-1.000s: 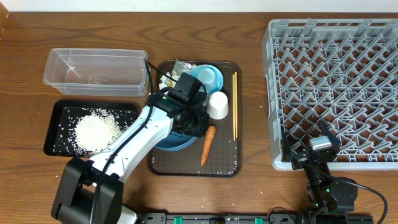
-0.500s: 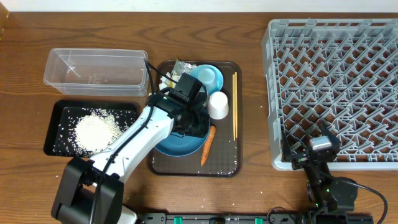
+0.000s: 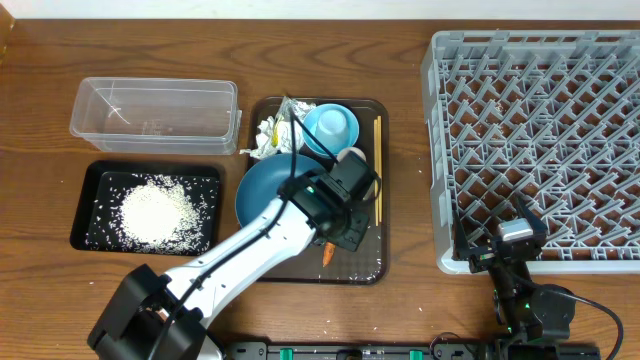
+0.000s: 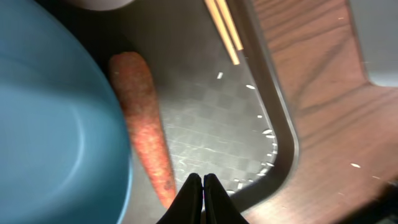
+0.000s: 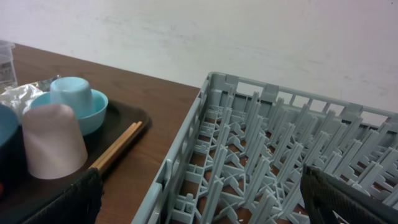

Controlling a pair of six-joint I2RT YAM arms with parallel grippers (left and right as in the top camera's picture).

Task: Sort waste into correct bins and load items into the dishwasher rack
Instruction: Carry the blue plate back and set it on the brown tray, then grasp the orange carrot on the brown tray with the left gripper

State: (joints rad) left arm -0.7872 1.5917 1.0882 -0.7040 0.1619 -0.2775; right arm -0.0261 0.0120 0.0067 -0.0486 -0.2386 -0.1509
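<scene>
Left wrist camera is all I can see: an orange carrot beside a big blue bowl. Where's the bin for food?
Observer: The shallow black rectangular tray sits left of the brown serving tray, with a heap of white rice in it.
Operator: Any other rubbish?
Observer: Yes, crumpled white tissue and a crinkled silver wrapper lie in the serving tray's back left corner.
Operator: Where's the other arm?
Observer: The right gripper hangs open at the near edge of the large light grey plastic dishwasher rack.

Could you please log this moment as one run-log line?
left gripper: shut, empty, beside carrot | right gripper: open, at rack
</scene>
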